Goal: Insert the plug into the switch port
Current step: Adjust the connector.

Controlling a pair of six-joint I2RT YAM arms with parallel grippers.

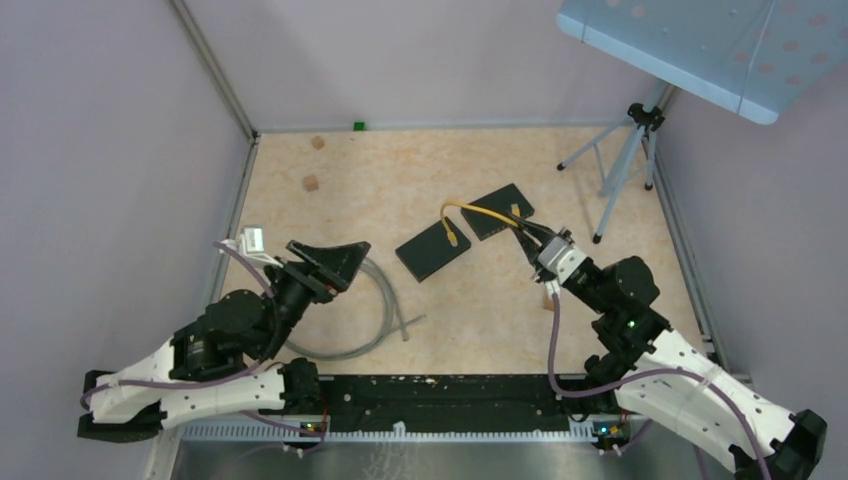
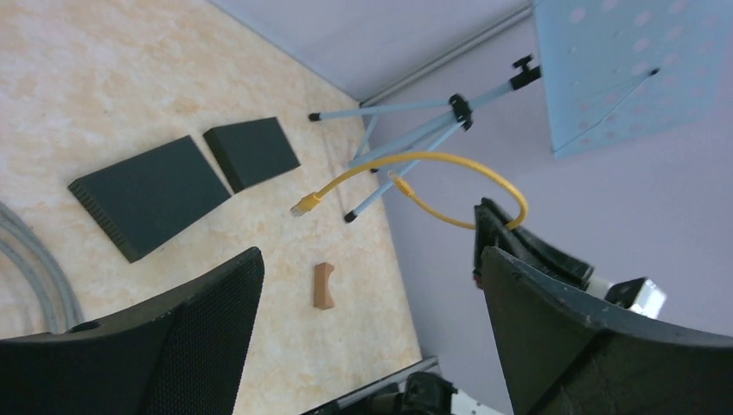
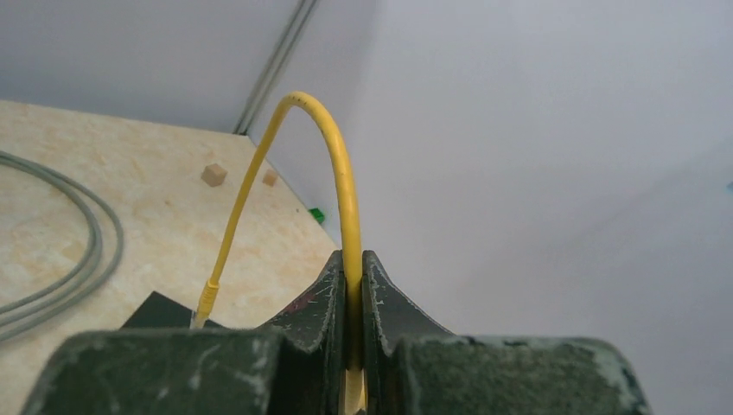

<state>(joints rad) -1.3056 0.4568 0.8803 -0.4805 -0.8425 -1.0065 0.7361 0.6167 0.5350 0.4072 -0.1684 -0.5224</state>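
Well, the pale tabletop [image 1: 480, 170] carries things in both halves. Two flat boxes lie side by side there, nearly touching, around the middle. The larger black box [image 1: 434, 250] sits nearer the middle and the smaller black box [image 1: 497, 211] lies beyond it toward the far right corner. I take one of them for the switch, and a row of ports shows along one edge of the larger one.

A loose grey cable coil [image 1: 370, 320] lies by the left edge, out of the way.

The left end effector [image 1: 335, 262] hovers above that coil with its fingers spread wide and nothing between them. It is on the move but doesn't crowd the work.

The right end effector [image 1: 533, 238] is clamped tight on the yellow cable [image 1: 480, 212], pinching it some way back from the tip. The cable arches up and over, so the plug [image 1: 452, 238] dangles free above the larger box. I'd say such a grip leaves the plug floppy, and steering it into a port will be fiddly.

A few small wooden blocks [image 1: 311, 183] sit toward the far left corner.
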